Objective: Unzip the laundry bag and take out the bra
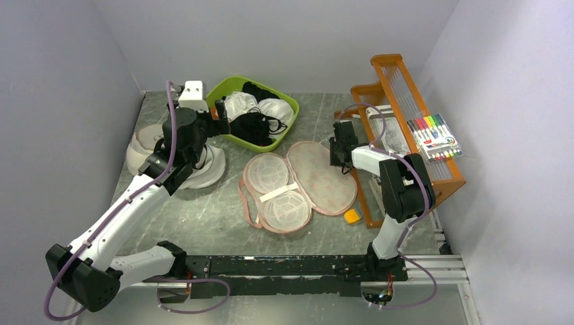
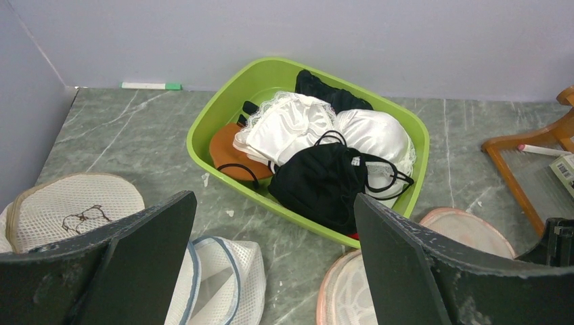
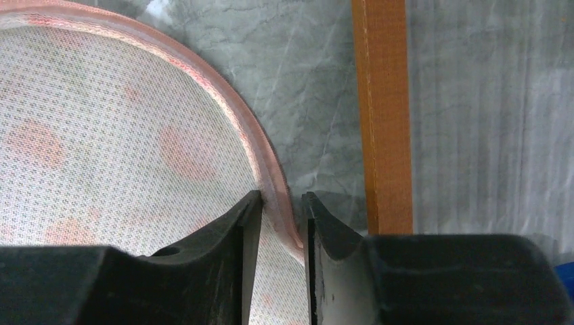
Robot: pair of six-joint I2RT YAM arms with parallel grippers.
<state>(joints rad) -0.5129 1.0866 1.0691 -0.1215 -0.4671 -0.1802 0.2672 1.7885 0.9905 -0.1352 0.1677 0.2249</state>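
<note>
Top view, laundry bag: the laundry bag (image 1: 318,177) is lying mid-table, spread fully open into two halves. One half is showing pale mesh lining and the other its floral print, and nothing dark is showing inside.
Top view, bra: the bra (image 1: 252,127) is sitting in the green tub (image 1: 218,87) behind the bag, well apart from it.
Top view, arms: the left gripper (image 1: 223,123) is hovering at the tub's near-left edge. The right gripper (image 1: 336,159) is sitting at the bag's right rim.
Left wrist, fingers: both fingers (image 2: 156,250) are standing wide apart, holding nothing.
Left wrist, tub: the black bra is resting against the white bras (image 2: 291,125), its straps looping loose. White mesh bags (image 2: 68,203) are lying at lower left.
Right wrist, fingers: the fingers (image 3: 237,257) are part open around the bag's pink zip rim, near the orange rack (image 3: 382,115).
Progress: the unzipping is looking done, and the bra is looking already out and lying in the tub. By my reading, the only thing remaining is for the right gripper to close on the rim, shift it and let go.
</note>
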